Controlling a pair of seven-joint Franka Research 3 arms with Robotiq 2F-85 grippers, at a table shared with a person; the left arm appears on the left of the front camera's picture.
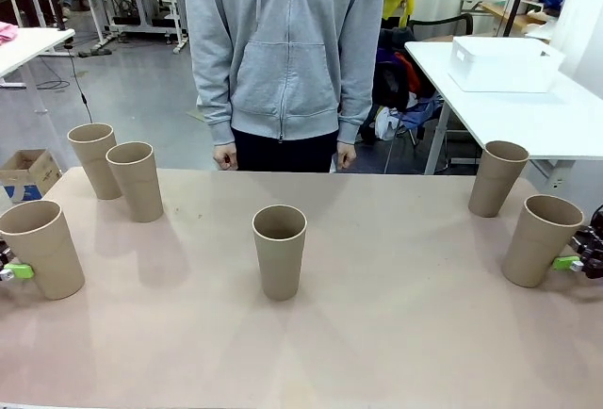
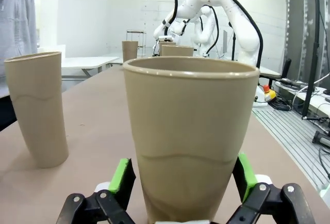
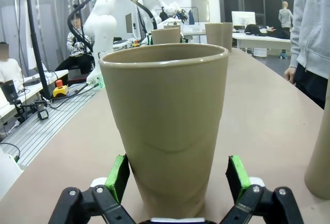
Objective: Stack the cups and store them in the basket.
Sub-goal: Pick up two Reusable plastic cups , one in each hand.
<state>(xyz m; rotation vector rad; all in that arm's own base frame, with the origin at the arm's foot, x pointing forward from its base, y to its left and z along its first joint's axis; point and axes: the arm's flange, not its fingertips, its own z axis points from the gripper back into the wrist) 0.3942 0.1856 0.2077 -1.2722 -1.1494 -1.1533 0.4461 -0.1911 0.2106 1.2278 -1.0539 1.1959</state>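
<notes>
Straddles near-left cup (image 1: 42, 249) with left jaws spread wide, nothing gripped; brackets near-right cup (image 1: 539, 239) likewise with right jaws, gap at one pad; crowds left side with nearer cup (image 1: 135, 181) and farther cup (image 1: 94, 159) close behind; sets rear-right cup (image 1: 497, 178) behind on the right; leaves middle cup (image 1: 279, 251) alone on open counter (image 1: 396, 334); keeps basket (image 1: 504, 65) off on separate white table (image 1: 565, 122), far right; faces person (image 1: 283, 51) at far edge.
</notes>
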